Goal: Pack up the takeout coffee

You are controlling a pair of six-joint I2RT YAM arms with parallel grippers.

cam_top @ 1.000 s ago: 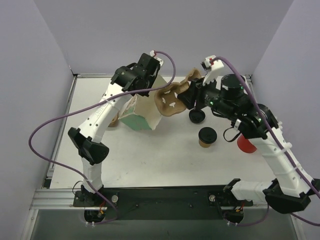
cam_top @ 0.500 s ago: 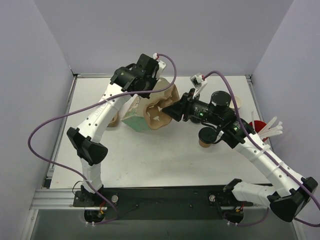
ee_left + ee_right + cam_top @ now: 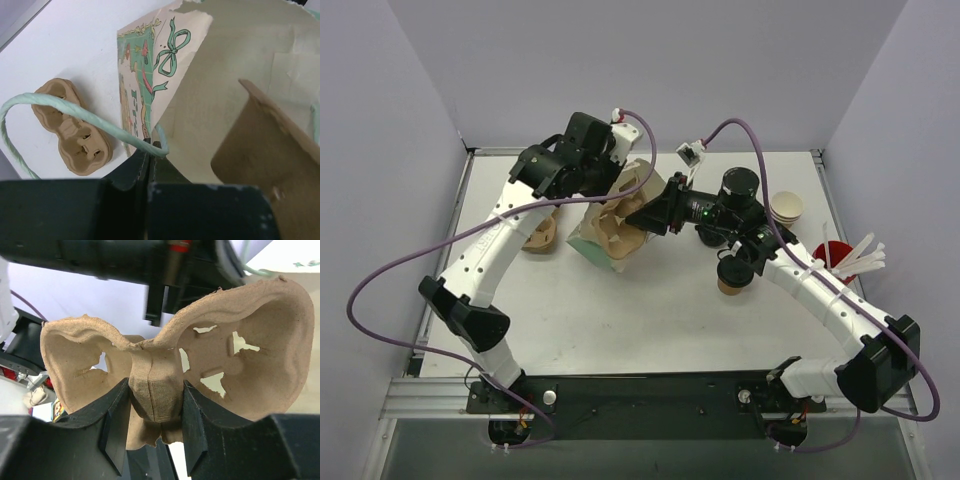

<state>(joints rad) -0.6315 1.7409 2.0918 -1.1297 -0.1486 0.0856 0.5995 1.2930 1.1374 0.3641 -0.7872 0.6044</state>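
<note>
The takeout coffee [image 3: 733, 272], a small brown paper cup with a black lid, stands on the table under my right forearm. No gripper holds it. My left gripper [image 3: 615, 178] [image 3: 150, 152] is shut on the rim of a green-printed paper bag [image 3: 588, 244] [image 3: 150, 65], by its mint handle [image 3: 75, 114], and holds the mouth open. My right gripper [image 3: 655, 212] [image 3: 156, 410] is shut on the middle ridge of a tan pulp cup carrier [image 3: 620, 228] [image 3: 250, 365]. Part of that carrier [image 3: 272, 145] is inside the bag's mouth.
A second pulp carrier [image 3: 538, 236] [image 3: 75, 132] lies on the table left of the bag. A loose black lid [image 3: 710, 236] sits near the coffee. Cream cups [image 3: 786, 207] and a red holder [image 3: 828, 254] with white utensils stand at the right edge.
My right arm swung left and carried the pulp carrier from above the table into the bag's mouth. My left arm shifted left and down, still holding the bag's rim.
</note>
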